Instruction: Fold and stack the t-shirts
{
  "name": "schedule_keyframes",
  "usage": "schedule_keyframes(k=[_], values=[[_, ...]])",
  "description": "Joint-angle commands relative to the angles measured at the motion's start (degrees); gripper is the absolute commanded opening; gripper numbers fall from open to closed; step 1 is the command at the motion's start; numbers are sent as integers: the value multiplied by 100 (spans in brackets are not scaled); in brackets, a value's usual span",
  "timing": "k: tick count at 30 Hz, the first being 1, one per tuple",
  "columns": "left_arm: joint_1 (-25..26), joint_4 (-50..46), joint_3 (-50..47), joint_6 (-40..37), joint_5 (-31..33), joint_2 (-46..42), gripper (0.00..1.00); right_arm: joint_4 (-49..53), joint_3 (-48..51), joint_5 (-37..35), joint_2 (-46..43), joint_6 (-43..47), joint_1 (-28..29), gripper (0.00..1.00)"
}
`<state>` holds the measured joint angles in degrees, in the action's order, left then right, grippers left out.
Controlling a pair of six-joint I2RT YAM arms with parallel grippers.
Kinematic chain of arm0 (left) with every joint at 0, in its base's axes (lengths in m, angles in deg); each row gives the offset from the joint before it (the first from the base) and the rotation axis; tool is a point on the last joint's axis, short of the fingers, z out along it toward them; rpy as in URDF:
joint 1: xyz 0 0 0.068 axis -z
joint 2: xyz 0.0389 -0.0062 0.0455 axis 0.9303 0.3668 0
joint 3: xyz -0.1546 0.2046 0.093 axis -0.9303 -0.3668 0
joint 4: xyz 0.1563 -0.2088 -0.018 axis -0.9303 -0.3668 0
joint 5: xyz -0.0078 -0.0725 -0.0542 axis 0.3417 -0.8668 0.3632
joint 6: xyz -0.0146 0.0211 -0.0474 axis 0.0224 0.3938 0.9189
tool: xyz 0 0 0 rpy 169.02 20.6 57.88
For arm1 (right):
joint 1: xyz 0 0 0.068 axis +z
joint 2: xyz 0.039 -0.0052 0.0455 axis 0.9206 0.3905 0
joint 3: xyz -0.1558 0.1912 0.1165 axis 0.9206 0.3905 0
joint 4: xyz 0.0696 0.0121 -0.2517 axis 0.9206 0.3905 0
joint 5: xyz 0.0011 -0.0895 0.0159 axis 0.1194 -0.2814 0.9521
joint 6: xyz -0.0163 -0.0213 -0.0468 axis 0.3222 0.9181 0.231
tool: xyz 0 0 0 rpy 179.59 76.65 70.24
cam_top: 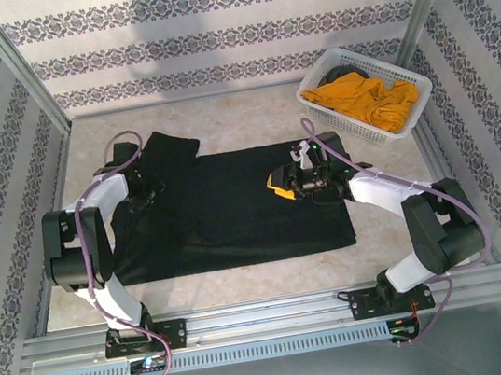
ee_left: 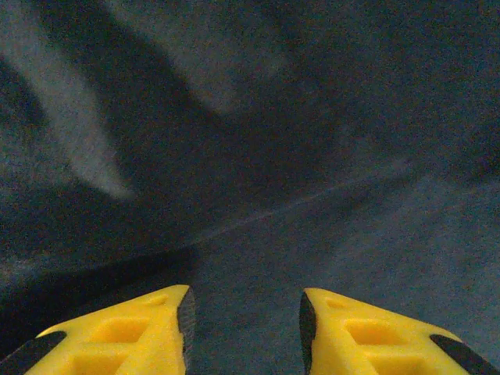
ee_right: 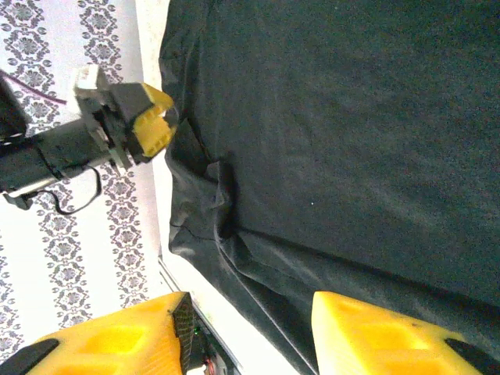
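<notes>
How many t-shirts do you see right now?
2. The black t-shirt lies spread flat in the middle; the mustard-orange t-shirt sits crumpled in the white basket, far right. Something dark behind it may be another.

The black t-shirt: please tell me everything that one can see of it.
The black t-shirt is plain, soft, matte cloth. It lies spread mostly flat on the table in front of the arms. One short sleeve sticks out at its far left corner. Its near edge is straight, and its left side is rumpled into folds. The left gripper, open, is at that rumpled side; whether it touches the cloth is unclear. The right gripper, open, hovers over the shirt's right part.
</notes>
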<state>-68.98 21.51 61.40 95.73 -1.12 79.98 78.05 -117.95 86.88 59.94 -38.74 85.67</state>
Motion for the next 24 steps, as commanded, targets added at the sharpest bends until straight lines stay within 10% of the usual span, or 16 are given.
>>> schedule_keyframes(k=[1,24], values=[[-26,-640,174,-567,-79,135,40,-117,-159,29,104,47,63,45],[-13,-643,-540,-634,837,-306,36,1515,-4362,-1652,3706,488,2670,34]])
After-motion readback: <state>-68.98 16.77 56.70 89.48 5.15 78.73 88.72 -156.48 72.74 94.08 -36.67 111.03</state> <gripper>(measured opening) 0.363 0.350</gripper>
